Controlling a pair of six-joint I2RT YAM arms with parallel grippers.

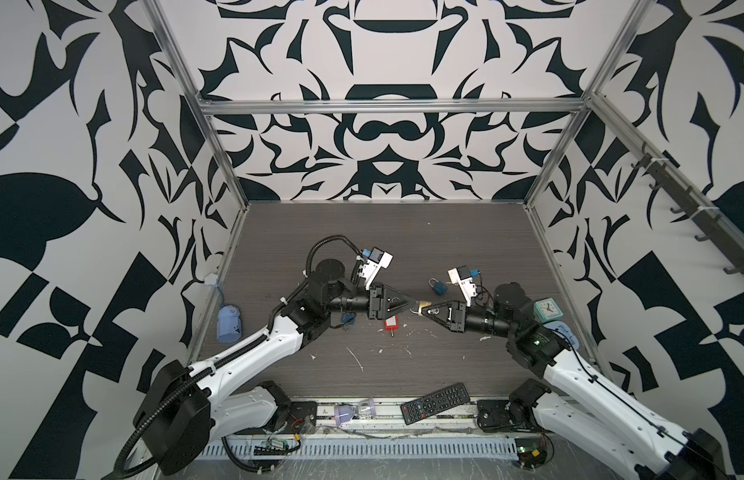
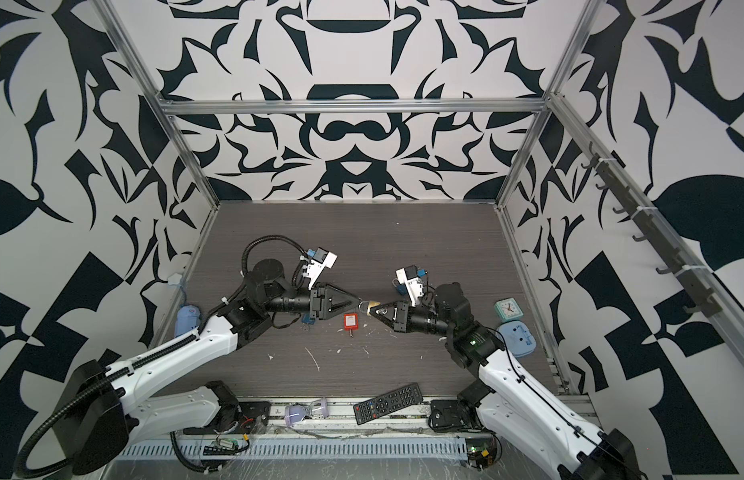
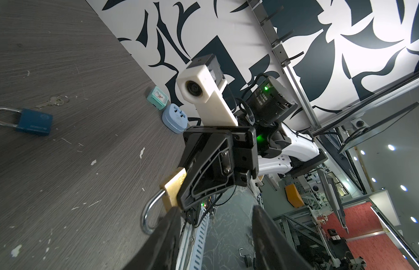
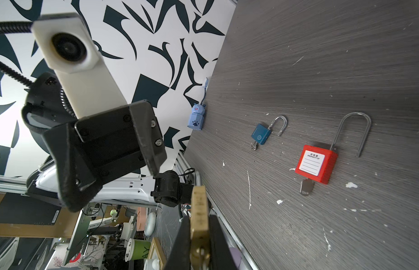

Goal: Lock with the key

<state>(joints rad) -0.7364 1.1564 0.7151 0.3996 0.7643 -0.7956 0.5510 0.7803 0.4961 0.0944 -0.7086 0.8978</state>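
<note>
Closest to the right wrist camera, the brass padlock (image 4: 198, 201) is sitting edge-on between the fingers of the right gripper (image 4: 199, 224), which is clamping its body and holding it up off the worktop (image 4: 321, 70). Through the left wrist camera I am seeing its steel shackle (image 3: 148, 212) hanging swung open, one end free. The left gripper (image 3: 216, 210) is standing with its fingers parted and nothing between them, one finger (image 3: 168, 224) lying just beside the shackle. In both top views the two grippers are meeting tip to tip over the middle of the worktop. A red padlock (image 4: 316, 163) and a blue padlock (image 4: 261, 135) are lying on the worktop nearby, shackles open, each with a key in its base.
</note>
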